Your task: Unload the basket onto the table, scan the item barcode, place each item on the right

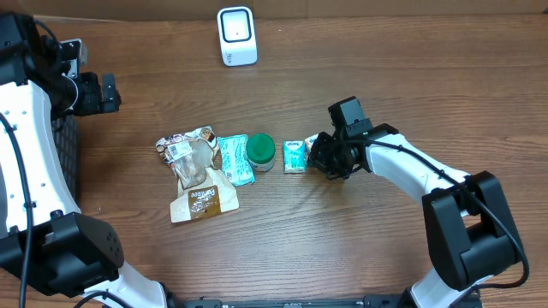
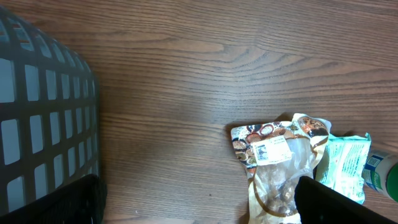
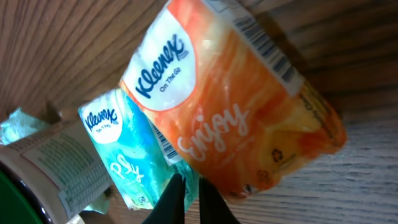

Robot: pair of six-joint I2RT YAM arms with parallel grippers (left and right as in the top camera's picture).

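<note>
Right wrist: right jaws clamped on near edge of orange tissue pack (image 3: 249, 118), barcode (image 3: 264, 46) at far end; scanner (image 1: 236, 36) well apart across counter (image 1: 385, 77); left jaws apart.

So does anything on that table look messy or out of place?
Nothing spilled or broken. The crumpled snack bags lie in an overlapping heap at the row's left end, and the orange tissue pack sits askew, overlapping the teal tissue pack.
</note>
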